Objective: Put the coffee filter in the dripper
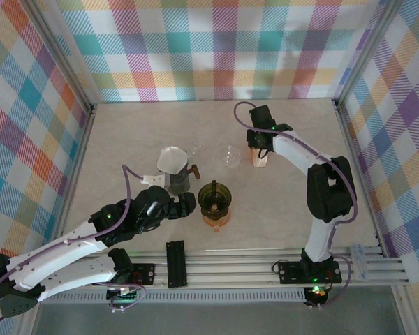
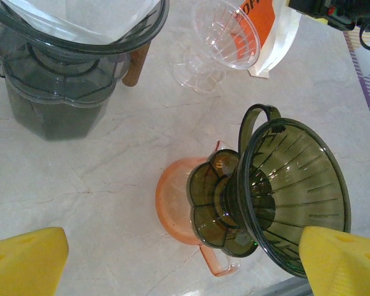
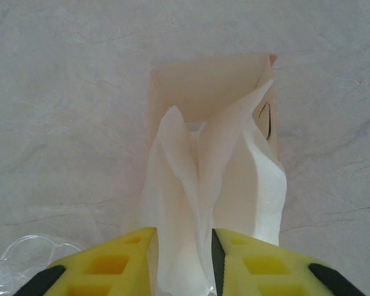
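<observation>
about to pinch coffee filter point(image 3: 186, 179), standing upright in pack point(image 3: 203, 80), my right hand point(image 3: 184, 246) part open around paper. green dripper point(image 1: 214, 199) lies nearer, leftward, beside my left hand point(image 2: 185, 259), fingers apart.

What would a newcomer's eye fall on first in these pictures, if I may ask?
The bright plaid walls around the marble table catch the eye first. Right of centre, the right gripper is about to pinch a white coffee filter sticking out of its packet. In the middle, a dark green dripper sits on an orange server, the open left gripper beside it.
</observation>
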Available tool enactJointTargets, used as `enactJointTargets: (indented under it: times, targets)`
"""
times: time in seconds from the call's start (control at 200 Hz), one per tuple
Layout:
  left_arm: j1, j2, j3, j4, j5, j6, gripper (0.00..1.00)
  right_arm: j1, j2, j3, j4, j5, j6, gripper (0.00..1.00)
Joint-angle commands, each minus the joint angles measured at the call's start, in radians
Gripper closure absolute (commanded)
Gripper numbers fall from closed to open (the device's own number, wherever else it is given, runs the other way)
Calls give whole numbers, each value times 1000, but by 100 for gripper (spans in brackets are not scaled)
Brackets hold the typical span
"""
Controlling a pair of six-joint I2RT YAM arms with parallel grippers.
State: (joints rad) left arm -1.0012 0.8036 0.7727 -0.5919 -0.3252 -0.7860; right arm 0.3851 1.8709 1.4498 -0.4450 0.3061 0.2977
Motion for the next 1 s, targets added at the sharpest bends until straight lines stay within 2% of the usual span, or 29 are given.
enactJointTargets:
  times: [0.0,0.415,0.725,0.995]
  targets:
    - [-11,-7,-16,-4,-35,25,4,-9,19,21,-40,16,-3,71]
    - [-11,-8,-23,1,-51,21,3,-9,-28,13,-24,35,24,70]
    - [-11,-10,-32,9,-52,21,3,-31,-46,28,-13,65,205,71]
    - [-11,-26,-38,4,-55,22,3,-35,-16,71,-12,47,283,70]
